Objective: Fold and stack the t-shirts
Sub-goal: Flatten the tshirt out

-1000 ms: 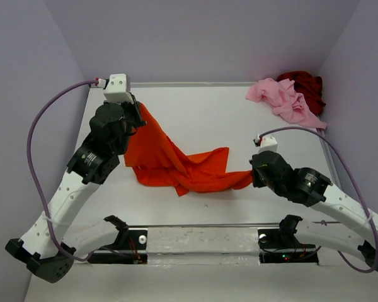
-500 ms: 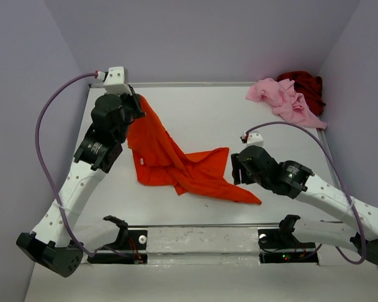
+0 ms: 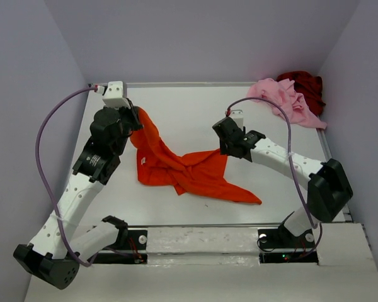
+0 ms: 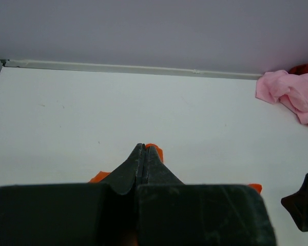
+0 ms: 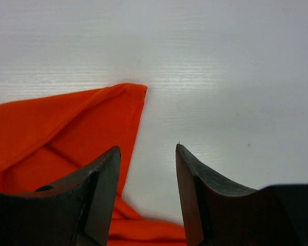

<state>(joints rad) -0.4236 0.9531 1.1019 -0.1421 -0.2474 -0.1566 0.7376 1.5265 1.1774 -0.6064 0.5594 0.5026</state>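
Note:
The bright orange t-shirt point(image 3: 186, 170) lies crumpled across the table's middle, with its left corner lifted. My left gripper point(image 3: 135, 117) is shut on that corner; a sliver of orange cloth point(image 4: 156, 149) peeks past the closed left gripper point(image 4: 145, 146). My right gripper point(image 3: 229, 148) hovers open just over the shirt's far right corner. In the right wrist view that corner point(image 5: 136, 91) lies ahead of the right gripper point(image 5: 147, 147), with nothing between the fingers. The light pink t-shirt point(image 3: 283, 98) and the dark red t-shirt point(image 3: 306, 84) sit bunched in the far right corner.
The pink t-shirt point(image 4: 293, 95) shows at the right of the left wrist view, with the back wall's edge point(image 4: 128, 67) behind. Lilac walls enclose the white table point(image 3: 195, 113) on three sides. A purple cable point(image 3: 271, 110) loops above the right arm.
My right gripper opened and dropped the shirt's near right corner, which now lies flat. The right arm swung back and left to the shirt's far corner. The left gripper kept its hold.

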